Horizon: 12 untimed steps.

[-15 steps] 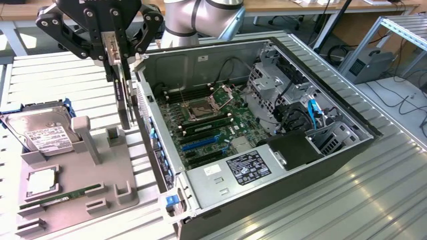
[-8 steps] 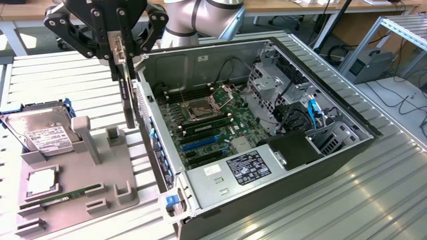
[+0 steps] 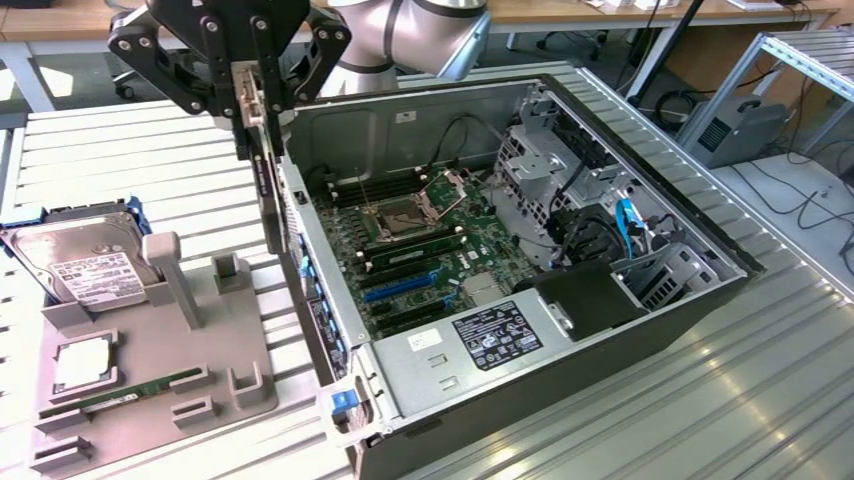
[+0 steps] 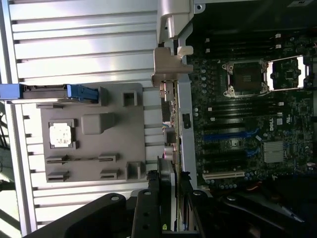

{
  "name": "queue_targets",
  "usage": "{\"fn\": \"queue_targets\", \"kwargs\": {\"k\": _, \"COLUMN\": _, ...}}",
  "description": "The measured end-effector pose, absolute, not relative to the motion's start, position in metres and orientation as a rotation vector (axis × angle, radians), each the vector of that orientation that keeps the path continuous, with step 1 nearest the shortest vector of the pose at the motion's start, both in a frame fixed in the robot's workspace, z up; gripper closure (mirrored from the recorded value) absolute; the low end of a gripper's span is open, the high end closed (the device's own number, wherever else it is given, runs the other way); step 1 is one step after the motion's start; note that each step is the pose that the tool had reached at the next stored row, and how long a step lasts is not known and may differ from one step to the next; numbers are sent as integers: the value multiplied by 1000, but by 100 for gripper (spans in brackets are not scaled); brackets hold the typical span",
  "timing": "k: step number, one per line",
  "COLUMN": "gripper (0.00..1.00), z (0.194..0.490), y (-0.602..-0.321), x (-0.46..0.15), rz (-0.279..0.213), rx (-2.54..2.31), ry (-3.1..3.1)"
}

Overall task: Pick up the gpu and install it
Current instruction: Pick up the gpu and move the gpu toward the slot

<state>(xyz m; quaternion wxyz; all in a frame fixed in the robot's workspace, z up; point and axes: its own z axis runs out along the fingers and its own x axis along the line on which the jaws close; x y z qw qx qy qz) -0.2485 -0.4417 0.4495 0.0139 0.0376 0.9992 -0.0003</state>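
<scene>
In the exterior view, the claw [image 3: 254,95] at the upper left of the frame is clenched on the gpu [image 3: 271,190]. The card hangs on edge, nearly upright, above the left wall of the open computer case [image 3: 694,300], toward that wall's far end. You should treat the gpu as light and stiff, but fragile: it is a thin board, and a side push could bend it or hurt the contacts. The flat faces near one end, where the claw has it, look to me the safe place to hold. The lower edge of the card is dark against the case wall, so I cannot tell if it touches the wall. The gray holder tray [image 3: 147,330] lies on the bench [image 3: 134,170] at the lower left.

In the wrist view, the gpu [image 4: 171,124] is seen edge-on, running away from the claw [image 4: 171,178] between the holder tray [image 4: 94,134] and the motherboard [image 4: 247,124]. Its silver bracket [image 4: 171,64] is at the far end. The connector edge and the target slot are hard to make out here.
</scene>
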Motion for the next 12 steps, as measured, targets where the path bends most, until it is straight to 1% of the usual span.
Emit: {"fn": "queue_targets", "kwargs": {"k": 12, "gripper": 73, "z": 450, "y": -442, "x": -238, "rz": -1, "rx": 117, "ry": 3112}}
